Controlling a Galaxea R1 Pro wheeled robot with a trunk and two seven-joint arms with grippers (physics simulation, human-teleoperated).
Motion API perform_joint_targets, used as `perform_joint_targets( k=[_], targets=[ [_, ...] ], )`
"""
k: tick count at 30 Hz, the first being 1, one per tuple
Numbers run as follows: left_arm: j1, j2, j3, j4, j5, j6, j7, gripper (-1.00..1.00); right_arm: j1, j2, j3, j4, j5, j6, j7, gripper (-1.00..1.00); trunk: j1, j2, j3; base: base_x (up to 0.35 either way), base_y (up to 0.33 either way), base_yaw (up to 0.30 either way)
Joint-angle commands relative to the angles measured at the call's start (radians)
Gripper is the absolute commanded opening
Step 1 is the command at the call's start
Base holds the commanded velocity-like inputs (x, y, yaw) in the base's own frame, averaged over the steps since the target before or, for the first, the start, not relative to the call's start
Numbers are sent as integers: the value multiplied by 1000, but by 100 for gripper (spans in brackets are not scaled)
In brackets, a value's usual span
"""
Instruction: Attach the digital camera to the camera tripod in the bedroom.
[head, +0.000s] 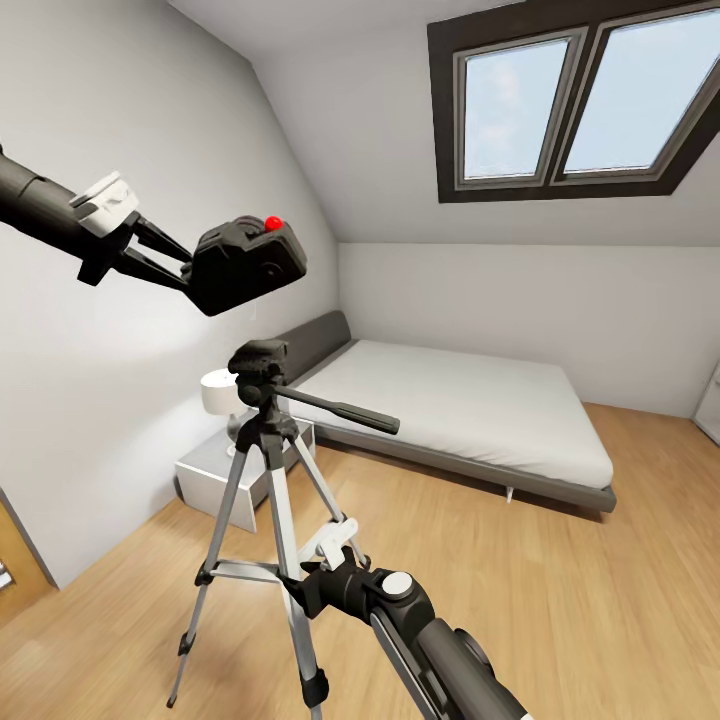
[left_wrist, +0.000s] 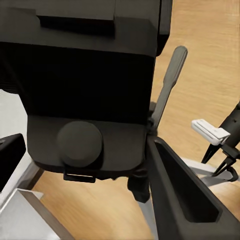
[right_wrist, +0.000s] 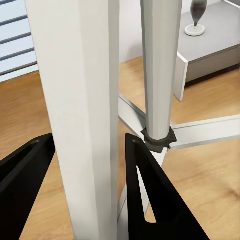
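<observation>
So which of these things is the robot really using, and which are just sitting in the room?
Being used:
- digital camera, held up in the left pincer
- camera tripod, one leg between the right pincer's fingers

Just sitting there:
- bed
- nightstand with its white lamp
- skylight
</observation>
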Motion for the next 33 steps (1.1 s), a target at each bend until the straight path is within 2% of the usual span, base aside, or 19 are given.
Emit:
perform_joint_targets(
  k=[1,7,13,14,15,19,24,27,33],
  targets=[
    [-4,2,-5,0,5,4,0,-100,-1,0,1,-1,-13,7,1,-100,0,-1,-1,0,0,0],
    [-9,2,-6,2,-5,-2,0,-100,-1,0,1,-1,-13,7,1,-100,0,-1,-1,0,0,0],
    [-10,0,-17,-8,-46,-4,-1,-100,-1,0,1,-1,-13,7,1,-100,0,-1,-1,0,0,0],
    [-10,-1,-27,-11,-51,-4,-2,-100,-1,0,1,-1,-13,7,1,-100,0,-1,-1,0,0,0],
    [-11,-3,-59,-11,-58,-3,-3,-100,-1,0,1,-1,-13,7,1,-100,0,-1,-1,0,0,0],
    [-20,-6,-124,-9,-62,-6,-4,-100,-1,0,1,-1,-13,7,1,-100,0,-1,-1,0,0,0],
    [-31,-7,-173,-7,-58,-28,-5,-100,-1,0,1,-1,-13,7,1,-100,0,-1,-1,0,0,0],
    [-35,-7,-189,-7,-47,-34,-6,-100,-1,0,1,-1,-13,7,1,-100,0,-1,-1,0,0,0],
    [-70,-7,-259,14,20,-65,-7,-100,-1,0,1,-1,-13,7,1,-100,0,-1,-1,0,0,0]
  ],
)
